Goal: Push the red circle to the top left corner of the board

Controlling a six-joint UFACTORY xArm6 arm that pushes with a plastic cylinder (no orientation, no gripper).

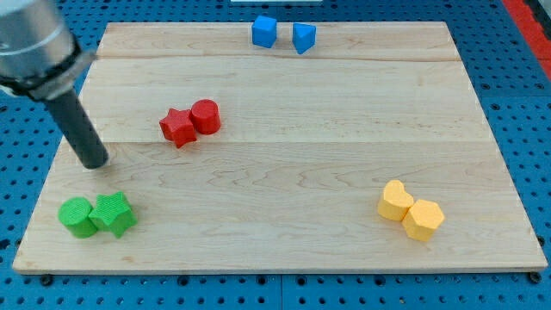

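The red circle [206, 116] stands on the wooden board [284, 198] left of centre, touching a red star [178, 127] at its lower left. My tip [94, 162] rests on the board near the left edge, well to the left of and a little below the red pair, apart from both. The dark rod rises from it toward the view's top left. The board's top left corner [110, 29] lies above the tip.
A green circle [77, 216] and a green star [114, 214] touch at the bottom left, just below my tip. A blue cube [264, 31] and a blue triangle-like block [303, 37] sit at the top edge. A yellow heart [395, 200] and a yellow hexagon [423, 219] touch at the bottom right.
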